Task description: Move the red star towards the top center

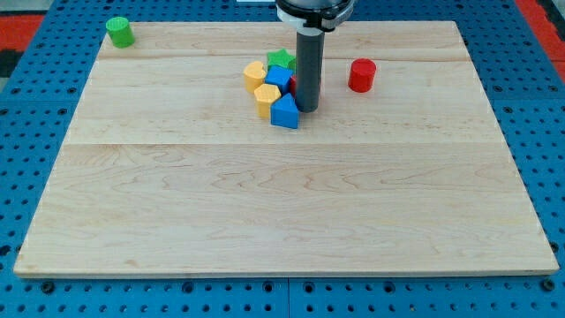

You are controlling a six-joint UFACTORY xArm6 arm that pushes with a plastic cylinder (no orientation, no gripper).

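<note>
Eight blocks sit on the desk, all in its upper part. Going from the view's left: a green cylinder stands alone at the top left corner, well apart from the rest. Near the top center is a tight cluster: a yellow block at its left edge and a yellow hexagon-like block just below it. Next come a green star at the cluster's top, a blue block under it, and a blue triangle-like block at the cluster's bottom.

You only get a thin dark-red sliver of the red star, wedged between the blue block and the rod. Its star outline can't be made out, since the rod covers most of it. It lies just below top center, inside the cluster.

My tip is planted at the cluster's right side, up against the red star and just beside the blue triangle-like block. Pincer state: you cannot tell, only the dark upright rod shows.

A red cylinder stands apart on the view's right of the rod.

The desk is pale wood with faint plank seams. It rests on a blue perforated base, with red patches at the view's top corners.
</note>
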